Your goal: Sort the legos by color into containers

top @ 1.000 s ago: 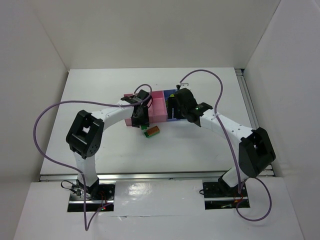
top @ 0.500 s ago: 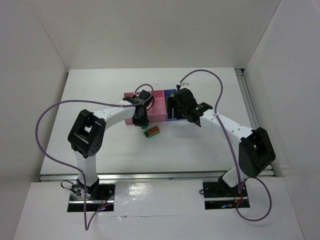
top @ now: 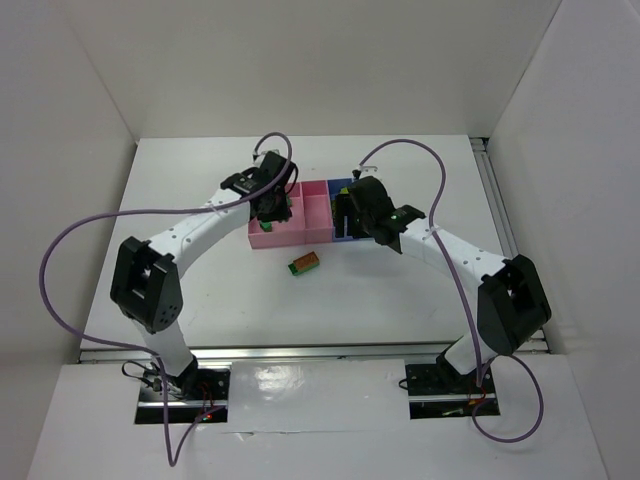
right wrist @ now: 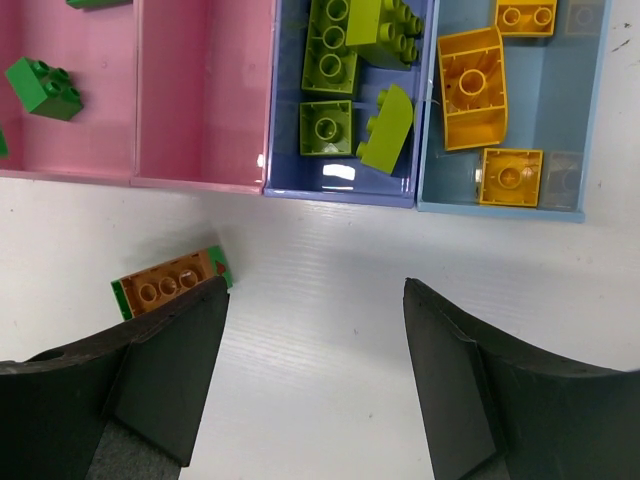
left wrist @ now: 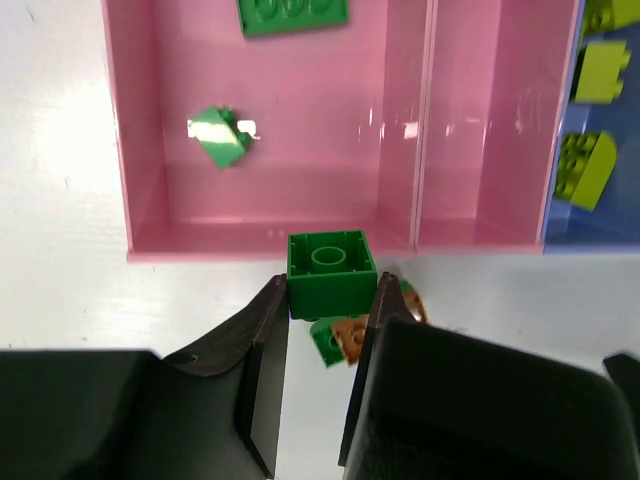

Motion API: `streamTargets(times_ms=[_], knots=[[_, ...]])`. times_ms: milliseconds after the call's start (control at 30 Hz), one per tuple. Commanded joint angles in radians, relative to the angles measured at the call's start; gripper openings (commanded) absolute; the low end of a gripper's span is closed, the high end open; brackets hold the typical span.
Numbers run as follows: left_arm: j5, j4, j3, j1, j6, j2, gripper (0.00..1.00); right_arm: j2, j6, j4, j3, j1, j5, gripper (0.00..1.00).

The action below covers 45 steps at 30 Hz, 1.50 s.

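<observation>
Nearest the arm bases, an orange-topped green brick [top: 303,263] lies loose on the table [top: 400,290], just at six o'clock of the pink bins' front wall. The right gripper [right wrist: 315,292] hangs above that stretch, fingers spread wide with nothing between them. At eleven o'clock from that brick, the left gripper [left wrist: 328,300] is clamped on a dark green brick [left wrist: 331,268] at the near wall of the wide pink bin [left wrist: 118,150], which holds two green pieces [left wrist: 220,137]; off toward three o'clock run the narrow pink bin [right wrist: 205,90], the blue bin [right wrist: 340,195] of lime bricks [right wrist: 327,128] and the light blue one [right wrist: 580,110] with yellow-orange bricks [right wrist: 472,88].
</observation>
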Motion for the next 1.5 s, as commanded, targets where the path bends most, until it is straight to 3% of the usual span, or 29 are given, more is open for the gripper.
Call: streamTargets(times_ms=[0, 100, 133, 167, 200, 233, 333, 500, 633, 733, 767, 833, 933, 1100, 1300, 1467], knots=[[-0.046, 0.016, 0.075, 0.035, 0.038, 0.076, 0.09, -0.032, 0.005, 0.014, 0.000, 0.006, 0.011, 0.78], [-0.046, 0.025, 0.147, 0.058, 0.038, 0.171, 0.12, -0.052, 0.005, -0.004, -0.009, 0.006, 0.011, 0.78], [-0.046, 0.025, 0.165, 0.067, 0.038, 0.191, 0.18, -0.052, 0.005, -0.004, -0.009, 0.006, 0.011, 0.78], [-0.046, 0.025, 0.206, 0.068, 0.049, 0.211, 0.29, -0.061, 0.005, -0.004, -0.009, 0.006, 0.020, 0.78], [-0.022, 0.025, 0.234, 0.077, 0.061, 0.258, 0.53, -0.062, 0.005, -0.015, -0.009, 0.006, 0.021, 0.78], [-0.021, 0.009, 0.268, 0.077, 0.061, 0.277, 0.56, -0.062, 0.014, -0.015, -0.009, 0.006, 0.021, 0.78], [-0.011, -0.033, 0.294, 0.077, 0.061, 0.271, 0.56, -0.083, 0.023, -0.015, -0.030, 0.015, 0.021, 0.78], [0.108, 0.048, 0.123, 0.077, 0.101, 0.103, 0.53, -0.071, 0.023, -0.006, -0.049, 0.015, -0.009, 0.78], [0.211, 0.105, -0.020, -0.004, 0.249, 0.013, 0.53, -0.071, 0.033, 0.004, -0.058, 0.024, -0.018, 0.78], [0.283, 0.134, -0.118, -0.053, 0.320, -0.034, 0.57, -0.071, 0.033, 0.013, -0.058, 0.024, -0.007, 0.78], [0.319, 0.157, -0.138, -0.076, 0.384, -0.034, 0.65, -0.071, 0.033, 0.013, -0.058, 0.024, 0.007, 0.78], [0.421, 0.157, -0.161, -0.096, 0.452, -0.034, 0.69, -0.080, 0.033, 0.013, -0.058, 0.024, 0.017, 0.78], [0.396, 0.157, -0.162, -0.138, 0.494, -0.001, 0.78, -0.089, 0.042, 0.013, -0.067, 0.024, 0.042, 0.78], [0.296, 0.157, -0.142, -0.163, 0.531, 0.059, 0.78, -0.133, 0.073, 0.002, -0.078, 0.024, 0.114, 0.78], [0.276, 0.157, -0.105, -0.163, 0.543, 0.151, 0.68, -0.196, 0.103, -0.007, -0.112, 0.004, 0.172, 0.78], [0.226, 0.168, -0.105, -0.163, 0.543, 0.171, 0.68, -0.218, 0.112, -0.007, -0.132, -0.017, 0.172, 0.78]])
